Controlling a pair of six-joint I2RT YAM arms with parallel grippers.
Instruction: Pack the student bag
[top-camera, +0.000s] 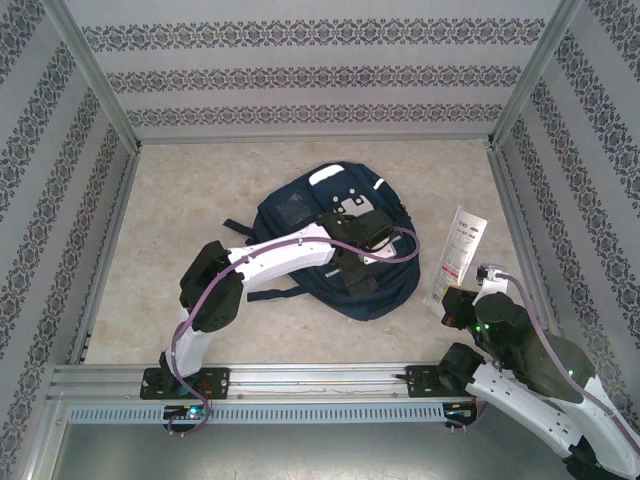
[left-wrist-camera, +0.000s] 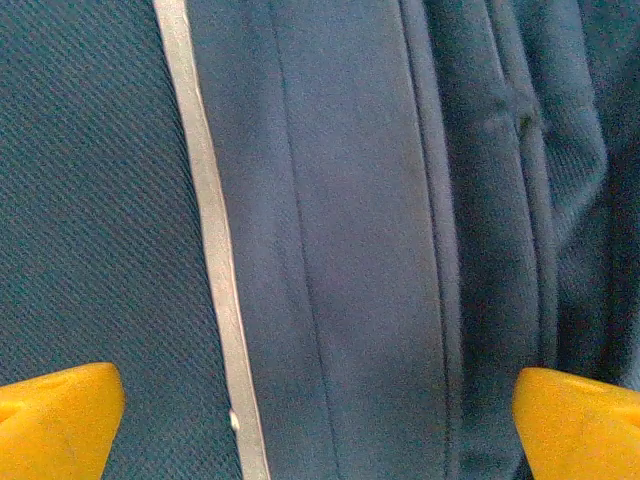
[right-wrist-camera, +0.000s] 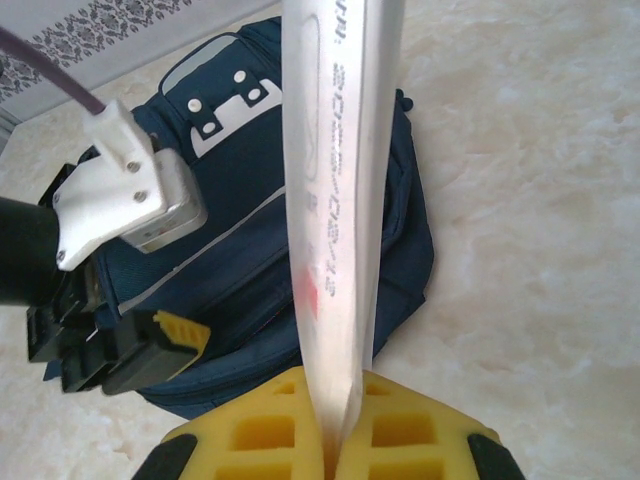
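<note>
Currently the student bag (top-camera: 395, 285) lies flat, the packet (top-camera: 455, 255) outside it.

left tool (left-wrist-camera: 320, 425) over student bag (top-camera: 290, 215), packet (top-camera: 456, 255) to its right

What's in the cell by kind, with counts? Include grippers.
student bag: 1
white packet: 1, clamped in the right gripper
grippers: 2, the right gripper and the left gripper, which is open over the bag fabric
Total: 4
</note>
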